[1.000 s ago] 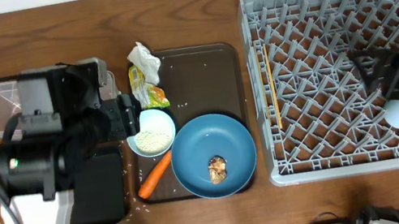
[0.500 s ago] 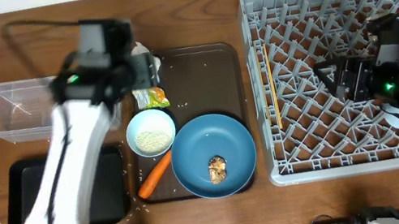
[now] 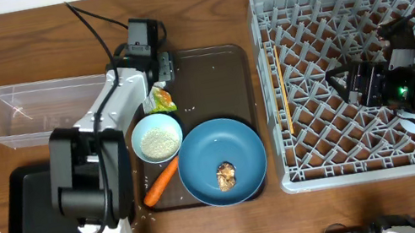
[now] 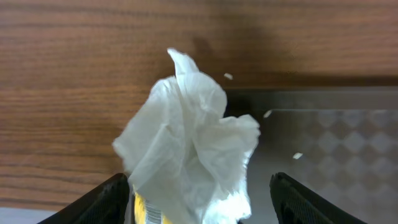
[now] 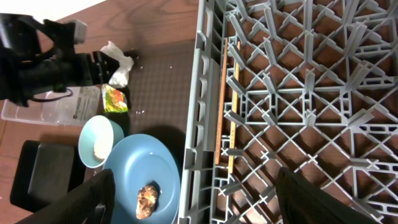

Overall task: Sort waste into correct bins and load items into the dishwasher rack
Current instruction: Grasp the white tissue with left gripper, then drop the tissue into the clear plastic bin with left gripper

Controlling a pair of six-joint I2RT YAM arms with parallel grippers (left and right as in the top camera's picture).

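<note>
The left end effector (image 4: 199,190) hangs, fingers spread, astride the crumpled white tissue (image 4: 186,137) near the tabletop's far edge (at the serving tray's (image 3: 207,65) corner), evidently lined up to pinch it. The right end effector (image 5: 202,202), spread and empty, hovers over the dishwasher rack (image 3: 270,80).

Overhead top-down; left wrist near tissue (image 4: 189,149), right wrist over rack (image 5: 199,93); tissue shared
</note>
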